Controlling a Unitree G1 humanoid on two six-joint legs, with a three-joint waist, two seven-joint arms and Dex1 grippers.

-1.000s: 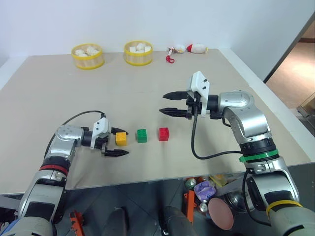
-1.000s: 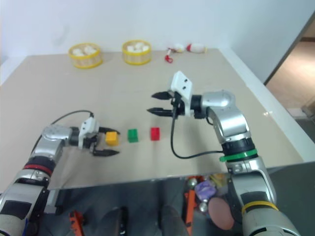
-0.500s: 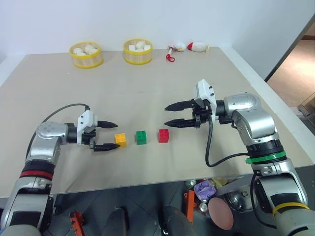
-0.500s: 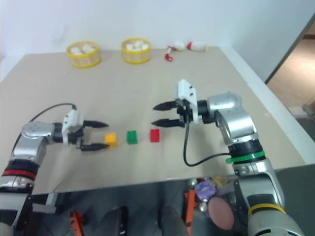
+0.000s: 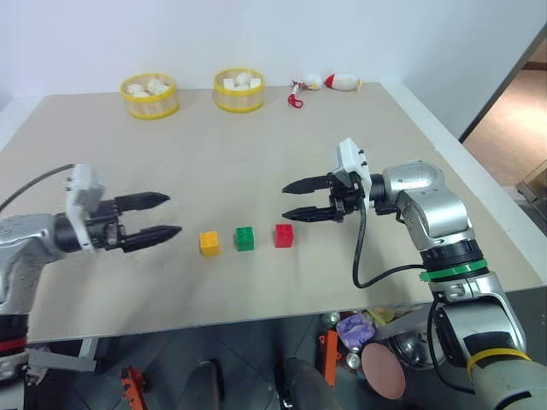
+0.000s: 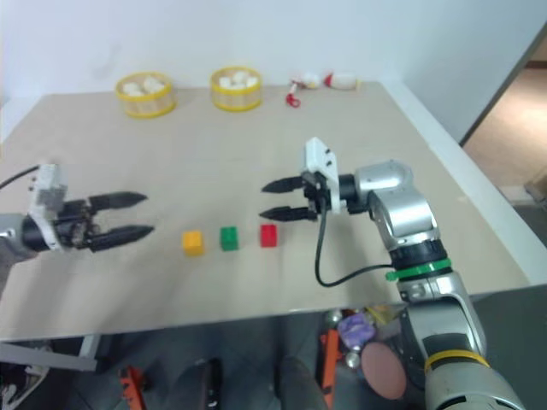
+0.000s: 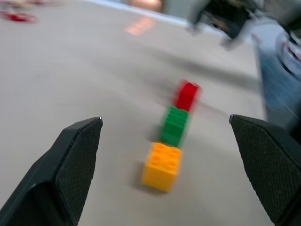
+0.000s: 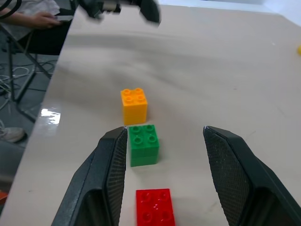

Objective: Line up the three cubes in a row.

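Along the near edge of the beige table (image 5: 256, 290), in the lower half of the frame, a bare strip of tabletop ran in front of three studded toy cubes standing in a short row just left of centre: the yellow-orange cube (image 5: 209, 243) at left, the green cube (image 5: 245, 238) in the middle and the red cube (image 5: 284, 235) at right, each set apart from its neighbour by a narrow gap and none of them stacked. At lower left the left gripper (image 5: 162, 215) hung well apart from the yellow-orange cube, its two black fingers spread wide and holding nothing. Right of centre, the right gripper (image 5: 295, 199) hovered just above and beyond the red cube, pointing toward the left of the frame, its fingers parted and likewise empty. Broad open tabletop lay between both arms and stretched behind the cubes across the middle of the frame. At the far edge, against the white wall in the upper part of the frame, stood two yellow round baskets (image 5: 151, 104) of white lumps, with a small red-and-white toy (image 5: 329, 83) to their right. The table's right edge ran diagonally down the right side of the frame.
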